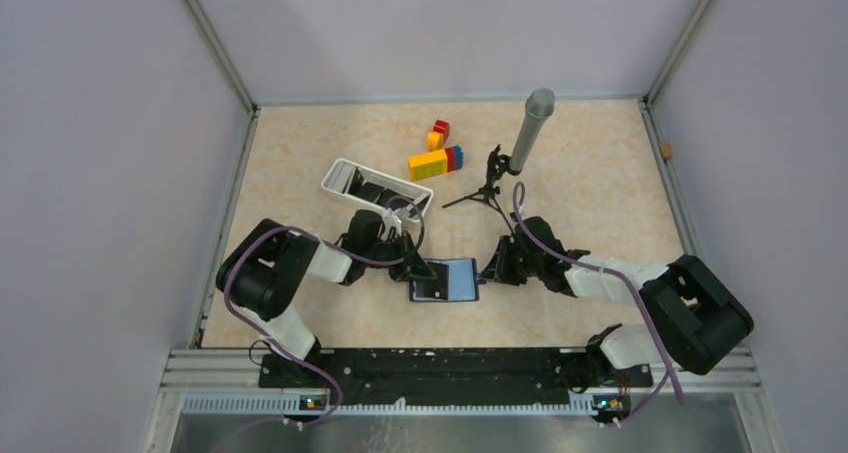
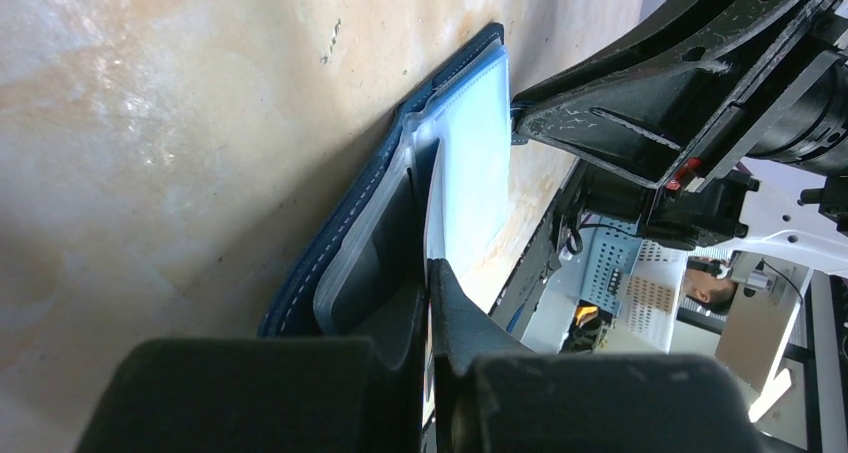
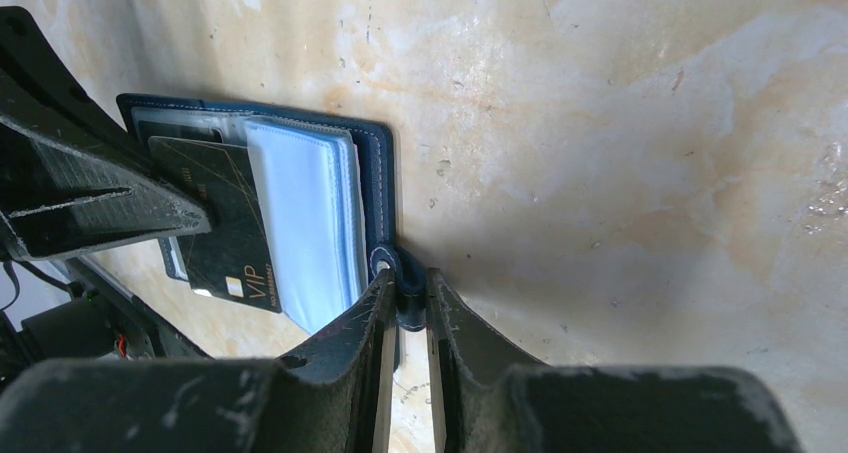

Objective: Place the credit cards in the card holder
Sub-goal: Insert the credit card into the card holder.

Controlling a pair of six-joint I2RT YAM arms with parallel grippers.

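The navy card holder (image 1: pixel 462 279) lies open on the table between both arms, its clear pockets facing up (image 3: pixel 300 213). My left gripper (image 1: pixel 413 269) is shut on a black credit card (image 3: pixel 225 228) marked VIP. The card lies over the holder's left half, partly against a pocket. In the left wrist view the card shows edge-on (image 2: pixel 432 213) between my fingertips (image 2: pixel 455 303), beside the holder's stitched edge (image 2: pixel 330 258). My right gripper (image 3: pixel 405 281) is shut on the holder's small blue tab (image 3: pixel 405 298) at its right edge. It shows in the top view (image 1: pixel 497 269).
A white tray (image 1: pixel 340 171) with dark flat things in it stands behind my left arm. Coloured toy bricks (image 1: pixel 437 158) lie at the back middle. A small tripod with a grey tube (image 1: pixel 525 133) stands right behind my right gripper.
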